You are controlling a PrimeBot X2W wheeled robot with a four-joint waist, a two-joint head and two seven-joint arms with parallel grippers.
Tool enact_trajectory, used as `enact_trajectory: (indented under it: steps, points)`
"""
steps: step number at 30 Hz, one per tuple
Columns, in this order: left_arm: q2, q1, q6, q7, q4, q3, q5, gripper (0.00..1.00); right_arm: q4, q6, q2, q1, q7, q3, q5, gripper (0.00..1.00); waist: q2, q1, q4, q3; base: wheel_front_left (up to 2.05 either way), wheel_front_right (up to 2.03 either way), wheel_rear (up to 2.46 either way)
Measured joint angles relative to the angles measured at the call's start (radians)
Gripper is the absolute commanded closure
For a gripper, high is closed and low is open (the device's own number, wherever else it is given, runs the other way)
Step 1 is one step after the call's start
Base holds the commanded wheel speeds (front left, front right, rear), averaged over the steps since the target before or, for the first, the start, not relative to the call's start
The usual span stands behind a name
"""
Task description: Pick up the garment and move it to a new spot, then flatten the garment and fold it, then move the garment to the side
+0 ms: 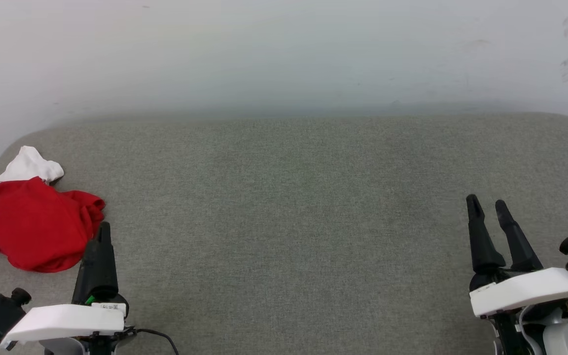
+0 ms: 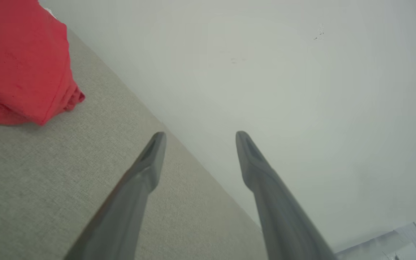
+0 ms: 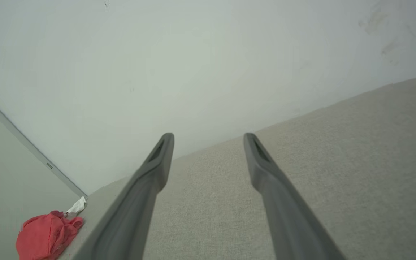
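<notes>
The garment lies crumpled in a red heap at the far left of the grey fabric surface, a white sleeve poking out at its back and part of a black and white letter showing. It also appears in the left wrist view as the garment at the upper left, and small in the right wrist view as the garment at the lower left. My left gripper sits just right of the heap, not touching it; its fingers stand open and empty. My right gripper is open and empty at the far right.
The grey fabric surface spreads wide between the two arms. A pale wall rises right behind its back edge. The surface's rounded left corner lies just behind the garment.
</notes>
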Motion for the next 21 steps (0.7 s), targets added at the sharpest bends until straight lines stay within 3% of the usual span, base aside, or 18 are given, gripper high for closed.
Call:
enact_trajectory:
  steps: [10, 11, 13, 14, 21]
  points:
    - [0.001, 0.031, 0.011, -0.031, -0.070, -0.103, 0.304, 0.00, -0.037, 0.000, -0.007, -0.001, -0.032, 0.044, -0.232, 0.00, 0.0000, 0.0000, -0.006, 0.004, 0.00, 0.00, 0.00]
    - [0.002, 0.032, 0.026, -0.040, -0.085, -0.128, 0.377, 0.00, -0.040, 0.000, -0.005, 0.000, -0.041, 0.045, -0.290, 0.00, 0.0000, 0.0000, -0.007, 0.006, 0.00, 0.00, 0.00]
    - [0.003, 0.032, 0.034, -0.044, -0.097, -0.147, 0.423, 0.00, -0.044, 0.000, -0.005, -0.001, -0.047, 0.048, -0.329, 0.00, 0.0000, 0.0000, -0.008, 0.007, 0.00, 0.00, 0.00]
    - [0.019, 0.032, 0.062, -0.053, -0.121, -0.179, 0.485, 0.00, -0.045, 0.000, -0.004, -0.001, -0.054, 0.047, -0.374, 0.00, 0.0000, 0.0000, -0.009, 0.009, 0.00, 0.00, 0.00]
    - [0.076, 0.031, 0.140, -0.078, -0.117, -0.292, 0.583, 0.00, -0.051, 0.000, -0.002, -0.001, -0.076, 0.045, -0.509, 0.00, 0.0000, 0.0000, -0.010, 0.012, 0.00, 0.00, 0.00]
